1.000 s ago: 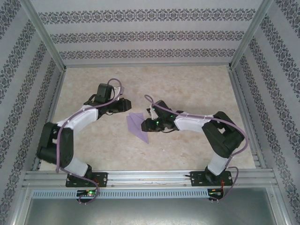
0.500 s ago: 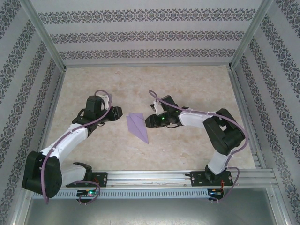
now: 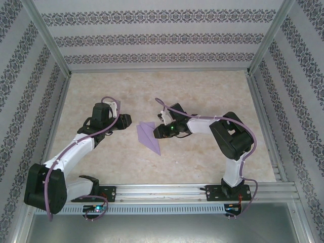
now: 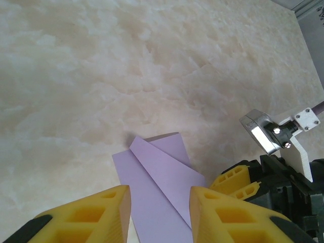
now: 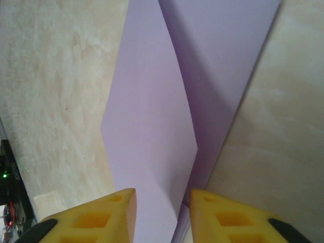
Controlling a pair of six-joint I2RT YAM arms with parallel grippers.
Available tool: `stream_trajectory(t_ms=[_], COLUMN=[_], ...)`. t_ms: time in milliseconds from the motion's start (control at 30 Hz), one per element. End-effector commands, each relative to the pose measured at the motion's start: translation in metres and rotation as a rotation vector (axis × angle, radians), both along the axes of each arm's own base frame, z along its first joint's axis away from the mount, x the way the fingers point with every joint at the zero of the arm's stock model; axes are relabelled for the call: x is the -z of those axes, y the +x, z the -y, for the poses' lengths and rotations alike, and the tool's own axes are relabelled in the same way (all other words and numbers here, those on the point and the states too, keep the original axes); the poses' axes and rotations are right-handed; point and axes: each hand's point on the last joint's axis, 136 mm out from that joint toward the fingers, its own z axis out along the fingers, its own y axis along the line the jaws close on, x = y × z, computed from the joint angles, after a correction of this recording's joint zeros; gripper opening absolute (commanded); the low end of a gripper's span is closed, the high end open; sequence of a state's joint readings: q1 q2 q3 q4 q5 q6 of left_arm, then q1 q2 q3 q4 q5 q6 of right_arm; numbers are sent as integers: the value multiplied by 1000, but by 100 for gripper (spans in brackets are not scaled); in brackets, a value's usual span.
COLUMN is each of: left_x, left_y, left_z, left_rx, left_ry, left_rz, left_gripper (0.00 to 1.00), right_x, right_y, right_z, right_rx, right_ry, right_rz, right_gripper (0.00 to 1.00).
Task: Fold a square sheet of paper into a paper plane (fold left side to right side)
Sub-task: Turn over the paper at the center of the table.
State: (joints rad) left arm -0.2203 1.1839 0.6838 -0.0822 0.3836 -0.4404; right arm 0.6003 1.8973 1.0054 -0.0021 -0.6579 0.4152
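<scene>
The square sheet of paper (image 3: 148, 135) lies on the table as a creased lilac pointed shape, its tip toward the near edge. My left gripper (image 3: 129, 121) stands open just left of it; in the left wrist view the paper (image 4: 157, 187) lies ahead of and between the left gripper's (image 4: 159, 196) yellow fingers. My right gripper (image 3: 156, 132) is at the paper's right edge. In the right wrist view a raised flap of the paper (image 5: 152, 116) runs between the right gripper's (image 5: 163, 200) parted fingers, with a gap beside the right finger.
The marble-patterned tabletop (image 3: 202, 91) is bare around the paper. Patterned walls with metal posts (image 3: 55, 55) close in the back and sides. A metal rail (image 3: 162, 191) runs along the near edge. The right gripper's yellow fingers (image 4: 235, 182) show beside the paper in the left wrist view.
The left arm has drawn back from the paper, down and to the left, then held still. The right gripper has stayed at the paper's right edge and its jaws have narrowed.
</scene>
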Motion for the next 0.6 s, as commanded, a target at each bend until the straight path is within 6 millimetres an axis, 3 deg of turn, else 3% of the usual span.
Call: stream_trajectory(t_ms=[0,167,567], left_x=[-10,-19,-25], left_y=[7,8,6], left_z=[-2,1,3], left_rx=[6,14,22], left_ry=[-3,-22,-37], left_rz=[39,58,68], left_gripper=[35,36,38], right_x=[-10,-14,0], right_y=[2,3,4], right_z=[-13,-11,-13], right_rx=[-36,-29,-27], right_ry=[60,71,64], right_rz=[18,22,0], right_gripper=[26,19,22])
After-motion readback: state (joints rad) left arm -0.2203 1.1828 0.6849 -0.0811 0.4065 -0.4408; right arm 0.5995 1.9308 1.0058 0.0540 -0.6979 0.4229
